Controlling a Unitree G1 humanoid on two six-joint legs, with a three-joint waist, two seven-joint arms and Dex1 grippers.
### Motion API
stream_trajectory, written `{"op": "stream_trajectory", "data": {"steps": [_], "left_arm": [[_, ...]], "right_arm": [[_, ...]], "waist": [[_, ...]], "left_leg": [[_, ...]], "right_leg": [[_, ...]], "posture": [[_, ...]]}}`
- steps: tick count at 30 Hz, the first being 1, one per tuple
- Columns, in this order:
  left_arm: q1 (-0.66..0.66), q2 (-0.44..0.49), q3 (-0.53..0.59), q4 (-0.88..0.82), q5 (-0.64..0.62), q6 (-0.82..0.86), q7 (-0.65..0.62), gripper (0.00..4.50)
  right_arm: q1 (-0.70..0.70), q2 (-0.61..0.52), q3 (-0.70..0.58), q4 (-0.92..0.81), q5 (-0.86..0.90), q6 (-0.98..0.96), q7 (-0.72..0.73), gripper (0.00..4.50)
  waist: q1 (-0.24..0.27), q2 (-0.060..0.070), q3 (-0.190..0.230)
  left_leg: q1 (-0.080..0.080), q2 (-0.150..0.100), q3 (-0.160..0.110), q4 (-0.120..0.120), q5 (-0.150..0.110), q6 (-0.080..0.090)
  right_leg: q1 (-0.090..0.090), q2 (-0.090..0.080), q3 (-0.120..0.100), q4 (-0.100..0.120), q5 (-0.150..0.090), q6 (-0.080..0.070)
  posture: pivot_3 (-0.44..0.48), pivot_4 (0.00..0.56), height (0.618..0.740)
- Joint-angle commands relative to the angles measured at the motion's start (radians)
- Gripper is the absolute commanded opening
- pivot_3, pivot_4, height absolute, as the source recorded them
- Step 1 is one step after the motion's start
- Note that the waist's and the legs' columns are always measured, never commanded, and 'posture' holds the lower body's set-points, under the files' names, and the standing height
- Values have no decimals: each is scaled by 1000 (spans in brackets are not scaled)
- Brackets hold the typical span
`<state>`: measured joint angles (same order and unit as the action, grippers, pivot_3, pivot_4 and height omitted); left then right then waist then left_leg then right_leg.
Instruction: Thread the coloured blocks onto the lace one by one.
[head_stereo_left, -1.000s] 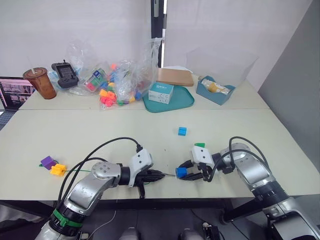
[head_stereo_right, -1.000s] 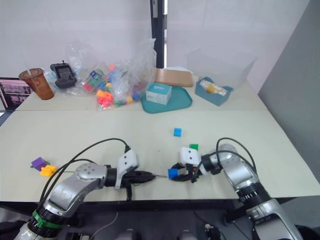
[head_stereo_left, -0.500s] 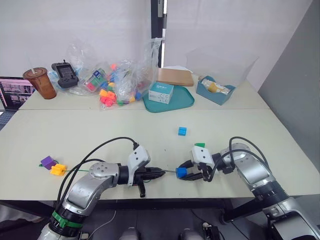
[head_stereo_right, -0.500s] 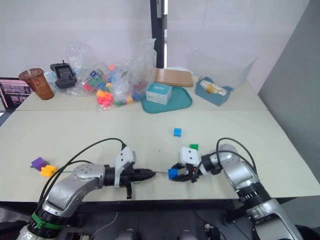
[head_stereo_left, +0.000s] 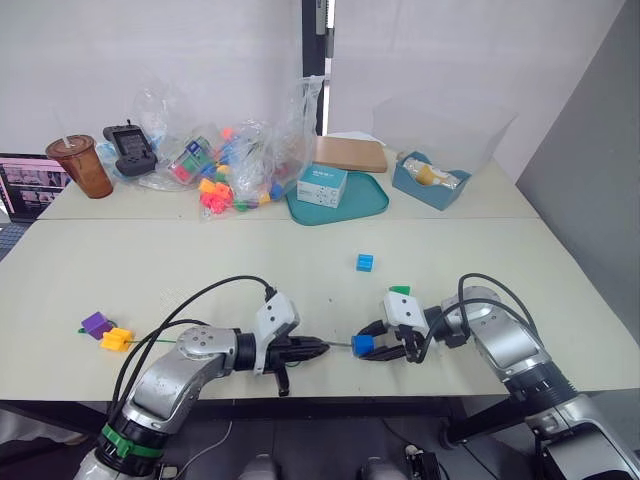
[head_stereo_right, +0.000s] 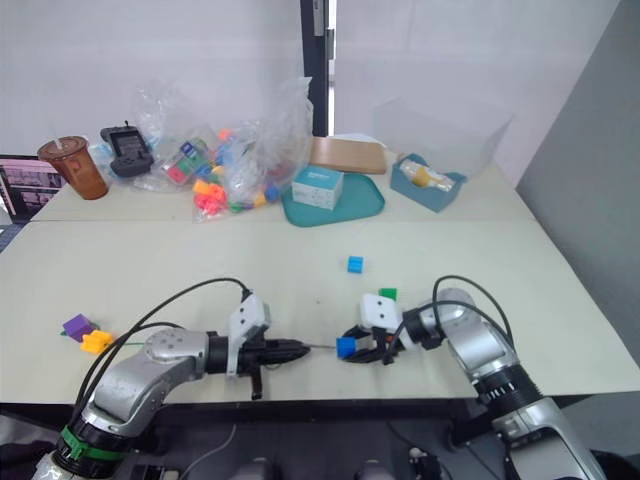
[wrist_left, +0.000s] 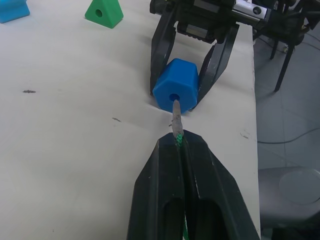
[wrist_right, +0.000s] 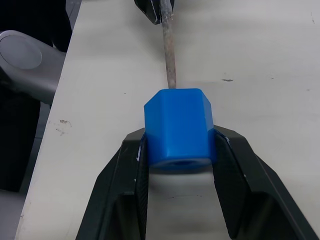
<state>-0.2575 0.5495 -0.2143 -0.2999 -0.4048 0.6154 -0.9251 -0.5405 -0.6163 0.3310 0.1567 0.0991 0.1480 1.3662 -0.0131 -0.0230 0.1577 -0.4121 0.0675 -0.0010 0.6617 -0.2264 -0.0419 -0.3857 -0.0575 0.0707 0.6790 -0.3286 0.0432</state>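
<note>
Right gripper (wrist_right: 179, 200) is squeezing the blue block (wrist_right: 179, 127) right at the table's (head_stereo_left: 300, 270) front edge. Left gripper (wrist_left: 179, 145) is pinching the lace (wrist_left: 176, 116), its tip poking into the block's hole. The green block (head_stereo_left: 399, 291) is sitting just behind, with open tabletop beyond.

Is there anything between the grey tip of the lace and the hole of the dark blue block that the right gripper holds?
Nothing visible does. The left gripper is shut on the lace, and its tip meets the hole of the dark blue block, which the right gripper clamps at the table edge. The path is clear.
</note>
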Motion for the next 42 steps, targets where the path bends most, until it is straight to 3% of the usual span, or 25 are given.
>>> {"op": "stream_trajectory", "data": {"steps": [1, 18, 27, 34, 41, 42], "left_arm": [[4, -2, 22, -56, -39, 6, -3, 0], [10, -19, 8, 12, -34, -17, 7, 0], [26, 91, 1, 75, 58, -109, -55, 0], [14, 163, -51, 195, 215, -277, -73, 0], [-18, 126, -33, 178, 167, -215, -79, 2166], [-21, 122, -31, 181, 161, -211, -85, 2166]], "right_arm": [[10, -8, 15, 11, -12, 6, 8, 1276], [24, -16, 9, -11, -6, 27, 6, 1276], [42, -21, 5, -42, -1, 48, -2, 1276], [45, -15, 4, -51, 2, 56, -18, 1276], [61, -13, 3, -69, 3, 64, -31, 1276], [61, -11, 3, -70, 3, 66, -34, 1276]], "waist": [[0, 0, 0], [0, 0, 0], [4, 0, 0], [3, 0, 0], [5, 0, 0], [5, 0, 0]], "left_leg": [[0, 0, 0, 0, 0, 0], [0, 0, 0, 0, 0, 0], [0, 0, 0, 0, 0, 0], [2, 0, 0, 0, 0, 0], [6, 0, 0, 0, 0, 0], [7, 0, 0, 0, 0, 0]], "right_leg": [[0, 0, 0, 0, 0, 0], [0, 0, 0, 0, 0, 0], [1, 0, 0, -1, 0, 0], [2, 0, 0, -1, 0, 0], [7, 0, 0, -1, 0, 0], [7, 0, 0, -1, 0, 0]], "posture": [[0, 150, 740], [0, 150, 740], [0, 150, 740], [0, 150, 740], [0, 150, 740], [0, 150, 740]]}}
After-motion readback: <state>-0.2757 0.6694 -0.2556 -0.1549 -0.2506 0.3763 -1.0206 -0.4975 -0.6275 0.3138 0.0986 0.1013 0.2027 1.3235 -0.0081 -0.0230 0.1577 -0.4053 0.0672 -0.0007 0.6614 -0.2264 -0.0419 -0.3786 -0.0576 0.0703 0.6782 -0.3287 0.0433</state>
